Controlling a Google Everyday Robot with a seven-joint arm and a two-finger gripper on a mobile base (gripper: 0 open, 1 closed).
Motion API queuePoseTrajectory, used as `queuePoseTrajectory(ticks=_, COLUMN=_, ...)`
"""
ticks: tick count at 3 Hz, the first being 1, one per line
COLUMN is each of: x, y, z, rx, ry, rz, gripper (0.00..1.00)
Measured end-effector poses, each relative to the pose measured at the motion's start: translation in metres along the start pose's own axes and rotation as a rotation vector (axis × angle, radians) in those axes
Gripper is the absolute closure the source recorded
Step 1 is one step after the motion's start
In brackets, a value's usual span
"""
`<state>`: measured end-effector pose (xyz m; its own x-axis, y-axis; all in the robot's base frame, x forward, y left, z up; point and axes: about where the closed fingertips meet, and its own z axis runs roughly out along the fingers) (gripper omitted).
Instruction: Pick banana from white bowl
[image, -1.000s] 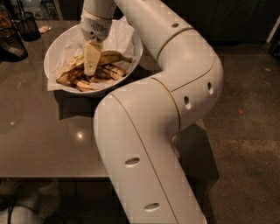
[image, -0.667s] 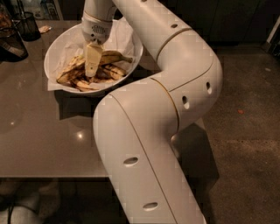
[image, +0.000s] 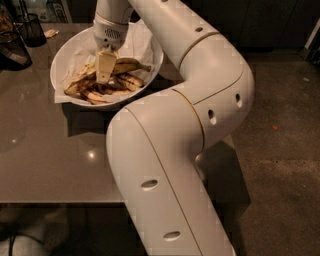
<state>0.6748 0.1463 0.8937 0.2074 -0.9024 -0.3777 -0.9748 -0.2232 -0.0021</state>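
Note:
The white bowl (image: 54, 64) lined with crumpled white paper stands on the table at the upper left. It holds several browned banana pieces. The banana (image: 129, 63), long and curved with dark streaks and a stem tip pointing right, lies at the right side of the pile. My gripper (image: 104, 74) reaches straight down into the bowl. Its tip sits among the pieces just left of the banana, touching or nearly touching the pile. Part of the pile is hidden behind it.
A dark wire cup (image: 31, 29) and a dark object (image: 12, 50) stand at the table's far left. The grey table (image: 50, 150) ends in a front edge near the bottom. My white arm (image: 175, 150) fills the middle. Dark floor (image: 280, 130) lies to the right.

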Motion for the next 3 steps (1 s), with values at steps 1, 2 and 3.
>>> queuePoseTrajectory(ticks=1, x=0.0, y=0.0, z=0.0, rx=0.0, ry=0.0, rz=0.0, gripper=0.99)
queuePoseTrajectory(ticks=2, x=0.0, y=0.0, z=0.0, rx=0.0, ry=0.0, rz=0.0, gripper=1.0)
queuePoseTrajectory(ticks=3, x=-0.007, y=0.003, z=-0.022, rx=0.07, ry=-0.026, rz=0.01, gripper=1.0)
